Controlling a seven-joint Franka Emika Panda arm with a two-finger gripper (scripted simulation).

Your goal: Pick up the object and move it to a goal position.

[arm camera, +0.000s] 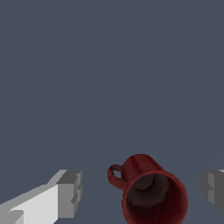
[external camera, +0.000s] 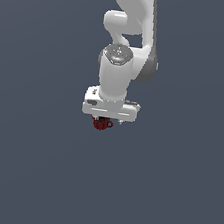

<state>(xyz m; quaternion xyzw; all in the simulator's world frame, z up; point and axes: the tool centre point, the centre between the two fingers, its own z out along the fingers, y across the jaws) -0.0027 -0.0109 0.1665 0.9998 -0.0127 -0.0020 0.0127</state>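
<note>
The white robot arm (external camera: 126, 45) reaches straight down, and its hand (external camera: 104, 119) points at the grey bench (external camera: 24, 172). The little red mug (external camera: 102, 124) sits right under the hand, peeking out below it. In the wrist view the mug (arm camera: 151, 192) sits between the two grey fingers (arm camera: 70, 192), with its dark inside showing and its loop handle sticking out to one side. The fingers are spread wide apart and do not touch the mug. There is a gap on each side of it.
</note>
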